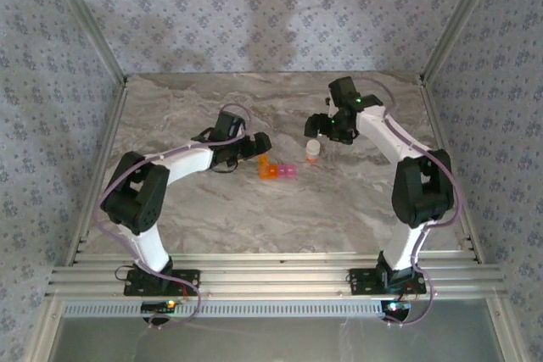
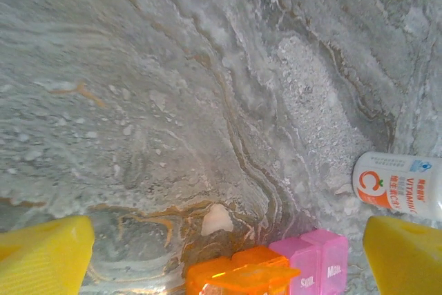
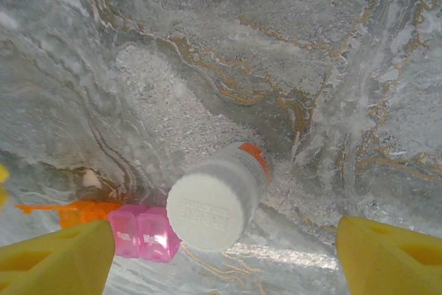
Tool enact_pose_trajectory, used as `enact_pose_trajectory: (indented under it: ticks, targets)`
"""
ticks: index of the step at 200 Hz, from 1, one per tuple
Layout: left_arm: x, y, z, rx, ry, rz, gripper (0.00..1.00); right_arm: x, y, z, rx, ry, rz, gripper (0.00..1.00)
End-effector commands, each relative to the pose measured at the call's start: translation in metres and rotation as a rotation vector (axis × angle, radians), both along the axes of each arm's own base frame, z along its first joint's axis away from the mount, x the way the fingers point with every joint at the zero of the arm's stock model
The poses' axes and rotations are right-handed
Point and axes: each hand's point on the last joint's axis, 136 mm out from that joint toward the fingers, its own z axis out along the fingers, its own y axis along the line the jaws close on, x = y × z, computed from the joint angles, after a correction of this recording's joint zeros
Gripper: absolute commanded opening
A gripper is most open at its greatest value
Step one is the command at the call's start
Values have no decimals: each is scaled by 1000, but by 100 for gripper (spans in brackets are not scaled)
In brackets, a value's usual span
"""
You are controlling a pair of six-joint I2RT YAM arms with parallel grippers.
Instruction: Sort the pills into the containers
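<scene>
Both arms reach inward toward each other, left pincer and right pincer both spread wide.

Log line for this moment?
left gripper open near containers | right gripper open over upright bottle | no pill on table beside orange compartment

Soft even light, hazy washed-out wrist views

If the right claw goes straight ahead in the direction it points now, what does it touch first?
Most likely the white cap of the vitamin C bottle, which sits centred between the fingers of the open right claw. The pink pill compartments lie beside it, off that line. Depth is unclear.
</scene>
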Motion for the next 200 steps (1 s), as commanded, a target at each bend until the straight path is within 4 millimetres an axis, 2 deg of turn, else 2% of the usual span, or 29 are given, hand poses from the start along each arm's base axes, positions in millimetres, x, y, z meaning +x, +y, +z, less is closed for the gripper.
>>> enact_pose_trajectory:
  ticks: [1,60,104,144,200]
  targets:
    - [-3,12,15,9,-32,0,100,-7,-5,-13,-129,48,53,86]
    - [-10,48,20,36,-20,46,100,-10,8,-33,-178,93,124,83]
    - [-22,74,7,28,83,98,100,-11,16,-40,-186,97,143,77]
    - [-29,79,6,24,104,88,100,-13,25,-49,-208,122,154,73]
    - [-36,84,10,0,110,74,100,-16,24,-55,-220,156,122,63]
